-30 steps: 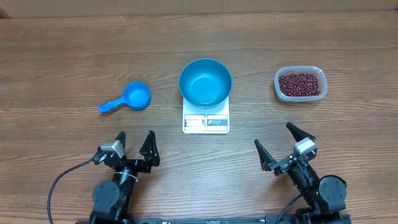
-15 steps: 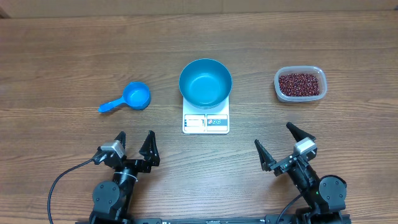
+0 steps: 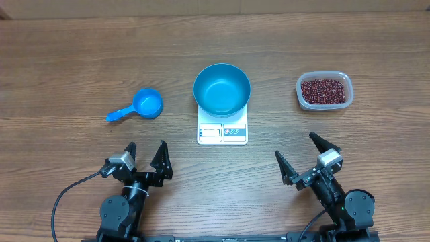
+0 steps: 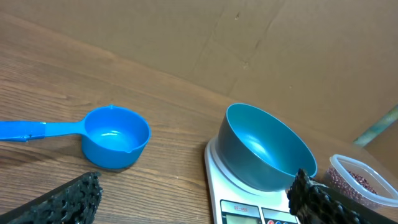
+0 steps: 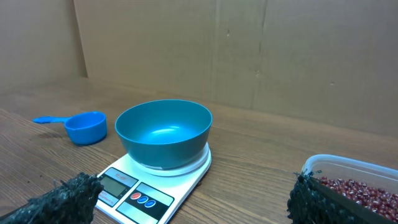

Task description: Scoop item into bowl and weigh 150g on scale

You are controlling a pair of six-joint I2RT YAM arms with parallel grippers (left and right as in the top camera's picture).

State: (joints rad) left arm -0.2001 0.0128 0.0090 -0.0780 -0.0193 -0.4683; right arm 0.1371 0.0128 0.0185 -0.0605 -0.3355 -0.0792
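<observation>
Notes round blue bowl (image 3: 222,89) empty atop flat white scale (image 3: 222,132); red-brown beans (image 3: 325,91) in clear plastic tub (image 3: 300,86), right; blue handled scoop (image 3: 142,105), left. Notes left gripper (image 3: 146,148), right gripper (image 3: 295,146) spread, empty. Judges scooping unstarted; calls next for grasping scoop handle.

Counter (image 3: 80,54): brown wood-grain surface, grain running side to side; light even and soft; backdrop of plain brown cardboard panels (image 5: 249,50) upright along the far edge; vertical seams visible.

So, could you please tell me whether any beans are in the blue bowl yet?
No, the bowl on the scale shows only bare blue inside, and the beans lie in the clear tub.
</observation>
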